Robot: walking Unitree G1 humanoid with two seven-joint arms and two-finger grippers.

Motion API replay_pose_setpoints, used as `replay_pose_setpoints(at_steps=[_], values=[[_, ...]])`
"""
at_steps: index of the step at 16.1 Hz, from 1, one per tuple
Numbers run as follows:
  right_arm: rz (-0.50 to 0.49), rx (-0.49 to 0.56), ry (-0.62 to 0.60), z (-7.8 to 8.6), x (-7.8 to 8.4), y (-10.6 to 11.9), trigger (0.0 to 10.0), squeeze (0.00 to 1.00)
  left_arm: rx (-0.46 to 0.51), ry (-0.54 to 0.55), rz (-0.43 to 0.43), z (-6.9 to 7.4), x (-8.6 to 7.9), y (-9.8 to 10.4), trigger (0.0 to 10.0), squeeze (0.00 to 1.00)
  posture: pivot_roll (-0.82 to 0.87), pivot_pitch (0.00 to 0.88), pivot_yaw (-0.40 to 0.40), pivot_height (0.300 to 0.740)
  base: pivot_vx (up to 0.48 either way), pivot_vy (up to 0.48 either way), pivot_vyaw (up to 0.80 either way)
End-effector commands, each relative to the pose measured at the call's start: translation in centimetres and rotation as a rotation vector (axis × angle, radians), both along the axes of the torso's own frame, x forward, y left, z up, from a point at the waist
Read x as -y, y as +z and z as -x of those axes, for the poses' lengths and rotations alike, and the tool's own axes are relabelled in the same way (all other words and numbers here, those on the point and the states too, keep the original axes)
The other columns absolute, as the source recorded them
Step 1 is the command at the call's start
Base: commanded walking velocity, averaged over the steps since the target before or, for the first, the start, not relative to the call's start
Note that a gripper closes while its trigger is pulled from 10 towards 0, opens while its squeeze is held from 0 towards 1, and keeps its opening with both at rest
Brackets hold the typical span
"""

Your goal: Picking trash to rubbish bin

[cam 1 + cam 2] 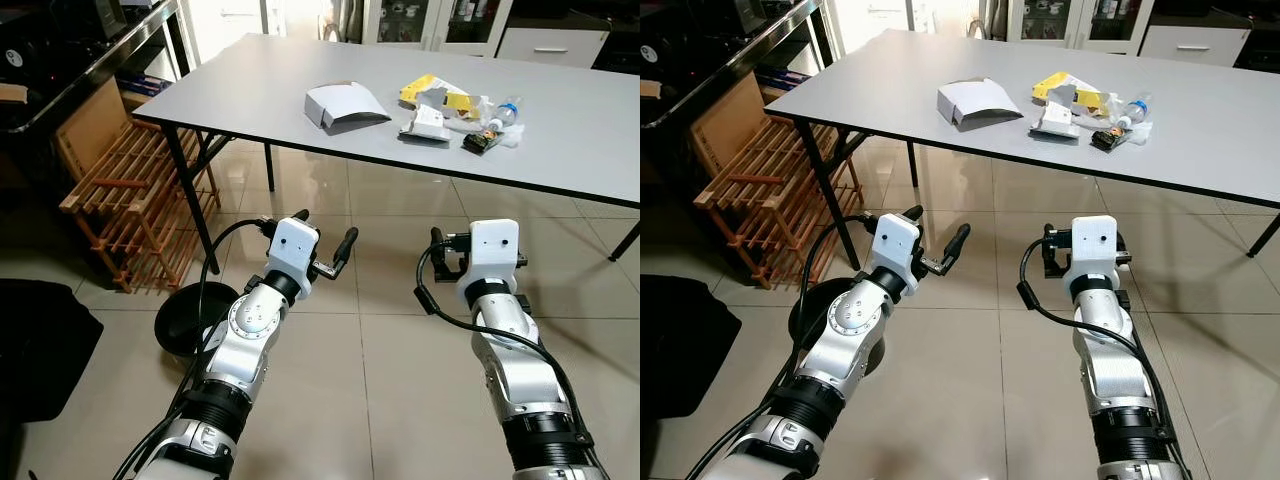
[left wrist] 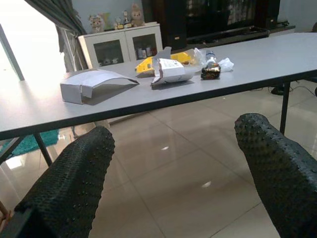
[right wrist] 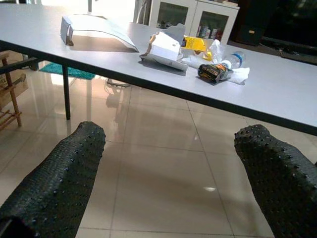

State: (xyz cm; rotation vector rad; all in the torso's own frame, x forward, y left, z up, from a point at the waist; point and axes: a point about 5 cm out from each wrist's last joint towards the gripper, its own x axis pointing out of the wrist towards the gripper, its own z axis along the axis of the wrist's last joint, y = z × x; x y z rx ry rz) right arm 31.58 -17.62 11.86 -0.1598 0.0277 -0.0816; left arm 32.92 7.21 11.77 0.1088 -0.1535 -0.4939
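The approach step is judged in hand: left claw [image 1: 322, 246] and right claw [image 3: 168, 183] are held open, empty, short of the desk [image 1: 250, 80]; trash [image 1: 430, 122] beyond must be reached next

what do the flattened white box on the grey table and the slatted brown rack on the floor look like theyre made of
The flattened white box looks like thin matte cardboard: it has creased folds and a bent open flap. The slatted brown rack looks like reddish-brown stained wood with a dull finish, built of narrow straight slats. The grey table seems a smooth matte laminate top, though that is less certain, on dark legs that look like metal.
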Motion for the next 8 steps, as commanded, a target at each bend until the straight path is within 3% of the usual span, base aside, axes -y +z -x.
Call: replay_pose_setpoints(at_steps=[1, 4, 8], values=[[-0.019, 0.001, -0.018, -0.01, 0.07, -0.13, 10.0, 0.0, 0.008, -0.003, 0.003, -0.05, 0.09, 0.44, 10.0, 0.0, -0.08, 0.0, 0.054, 0.74, 0.0, 0.0, 0.0], [-0.033, 0.0, -0.012, 0.18, -0.72, -0.4, 10.0, 0.0, -0.009, -0.01, -0.016, -0.01, 0.14, -0.13, 10.0, 0.0, -0.09, 0.0, 0.052, 0.74, 0.0, 0.0, 0.0], [-0.037, 0.0, -0.021, 0.28, -0.47, -0.47, 10.0, 0.0, -0.001, -0.024, 0.0, 0.02, 0.92, 0.38, 10.0, 0.0, -0.09, 0.003, 0.077, 0.74, 0.0, 0.0, 0.0]])
